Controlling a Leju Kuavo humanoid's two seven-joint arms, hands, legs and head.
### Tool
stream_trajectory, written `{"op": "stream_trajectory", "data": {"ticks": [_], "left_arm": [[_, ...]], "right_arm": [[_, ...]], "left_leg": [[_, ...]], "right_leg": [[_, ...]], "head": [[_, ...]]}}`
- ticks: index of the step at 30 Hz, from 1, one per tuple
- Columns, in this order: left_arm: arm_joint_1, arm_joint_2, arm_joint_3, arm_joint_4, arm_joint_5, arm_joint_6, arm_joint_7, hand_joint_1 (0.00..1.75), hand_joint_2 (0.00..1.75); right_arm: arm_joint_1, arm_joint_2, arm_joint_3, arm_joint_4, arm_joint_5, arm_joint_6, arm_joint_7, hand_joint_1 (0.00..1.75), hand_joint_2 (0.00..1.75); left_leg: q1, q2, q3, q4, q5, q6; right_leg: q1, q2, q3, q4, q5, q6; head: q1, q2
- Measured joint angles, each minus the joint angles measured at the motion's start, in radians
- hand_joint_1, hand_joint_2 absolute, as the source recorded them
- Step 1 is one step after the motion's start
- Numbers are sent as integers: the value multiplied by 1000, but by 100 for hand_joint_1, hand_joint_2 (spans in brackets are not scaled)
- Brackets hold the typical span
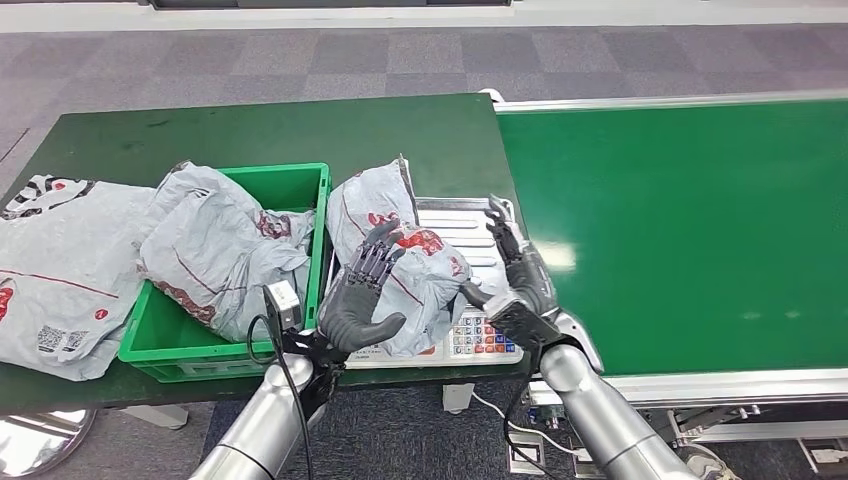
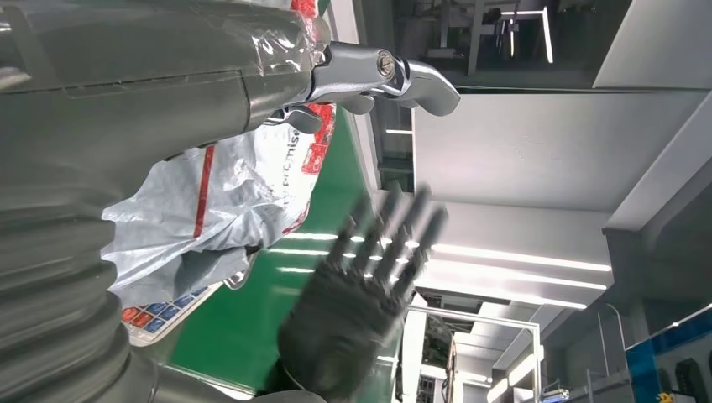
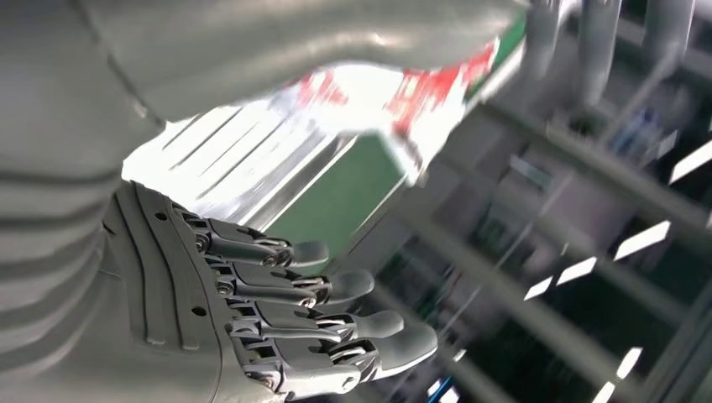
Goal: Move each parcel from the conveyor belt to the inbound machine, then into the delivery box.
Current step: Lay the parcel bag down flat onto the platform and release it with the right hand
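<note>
1. Head view: the crumpled grey plastic parcel [image 1: 400,255] lies on the white inbound scale [image 1: 470,300] at centre, between the open left hand [image 1: 362,290] and open right hand [image 1: 515,265]; neither plainly grips it.
2. Left wrist view: the right hand [image 2: 361,294] shows with its fingers spread beside the parcel [image 2: 210,210].
3. Right wrist view: fingers [image 3: 336,285] extended; next, likely move the open right hand away from the parcel.

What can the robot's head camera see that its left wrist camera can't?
Only the head view shows the green box with a grey parcel in it, another parcel left of it, and the empty conveyor belt. Only the left wrist view shows ceiling lights. Both show the right hand open, and the parcel on the machine with the left hand against it.
</note>
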Motion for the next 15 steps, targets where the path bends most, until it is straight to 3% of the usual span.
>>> {"op": "stream_trajectory", "data": {"ticks": [4,9,15], "left_arm": [[7,2,0,-10,-5,0,0,0,175],[14,2,0,-20,-12,2,0,0,175],[17,2,0,-21,-27,25,0,0,175]], "right_arm": [[68,-14,-84,-80,-10,-8,2,0,175],[161,3,-234,-133,-73,-104,-49,0,175],[249,65,-475,-153,-181,-35,-126,0,175]], "left_leg": [[0,1,0,0,0,0],[0,-3,0,0,0,0],[-1,-2,0,0,-1,1]], "right_leg": [[0,0,0,0,0,0],[0,-3,1,0,-1,1],[-1,-2,1,0,-1,1]], "head": [[0,0],[0,0],[0,0]]}}
